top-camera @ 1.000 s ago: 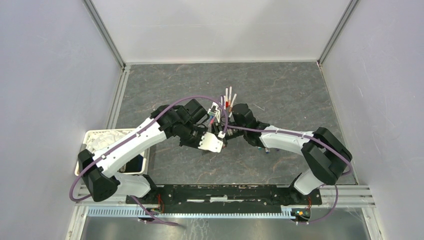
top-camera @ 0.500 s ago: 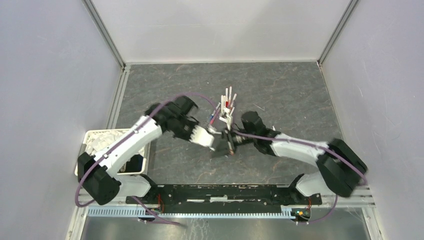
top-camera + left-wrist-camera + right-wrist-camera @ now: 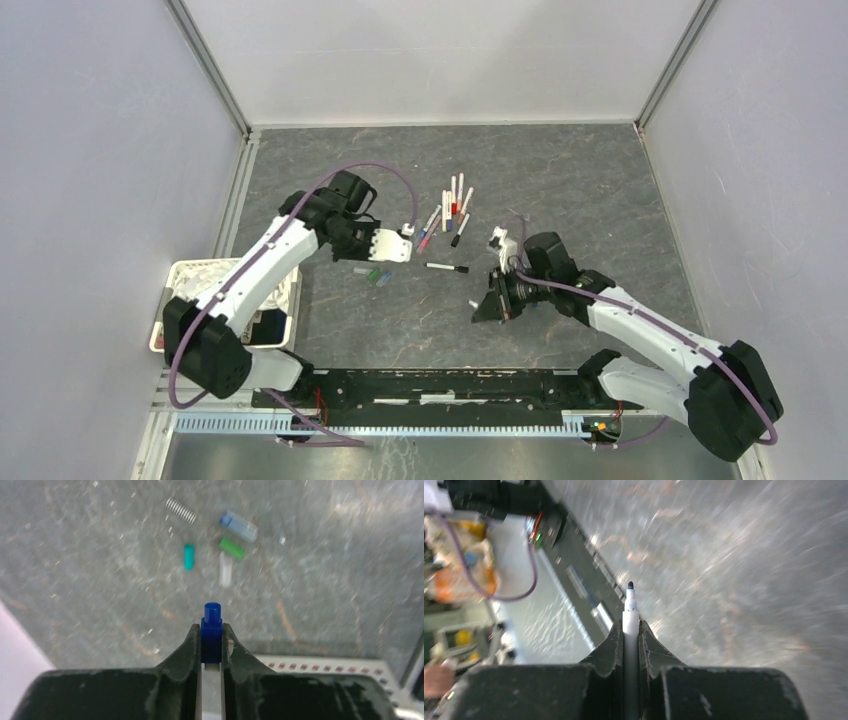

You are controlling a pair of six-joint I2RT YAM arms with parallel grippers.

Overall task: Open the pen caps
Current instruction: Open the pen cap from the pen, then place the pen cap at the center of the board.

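Note:
My left gripper (image 3: 211, 628) is shut on a blue pen cap (image 3: 212, 614), whose stub end pokes out past the fingertips. In the top view the left gripper (image 3: 397, 246) hangs over several loose pen caps (image 3: 375, 273). Below it lie a green cap (image 3: 231, 548), a teal cap (image 3: 188, 557), a blue-grey cap (image 3: 239, 525) and a pale cap (image 3: 225, 569). My right gripper (image 3: 630, 626) is shut on an uncapped white pen (image 3: 630, 607) with a dark tip, and it is at the right (image 3: 493, 300). More pens (image 3: 452, 205) lie bunched at mid-table, and one pen (image 3: 447, 267) lies alone.
A small metal spring (image 3: 180, 510) lies by the loose caps. A white basket (image 3: 200, 270) stands at the near left, beside the left arm. The black mounting rail (image 3: 450, 385) runs along the near edge. Grey walls close in the left, right and back.
The two grippers, together at mid-table a second ago, have pulled apart. The left went left with the blue cap, and the right went right and nearer with the pen.

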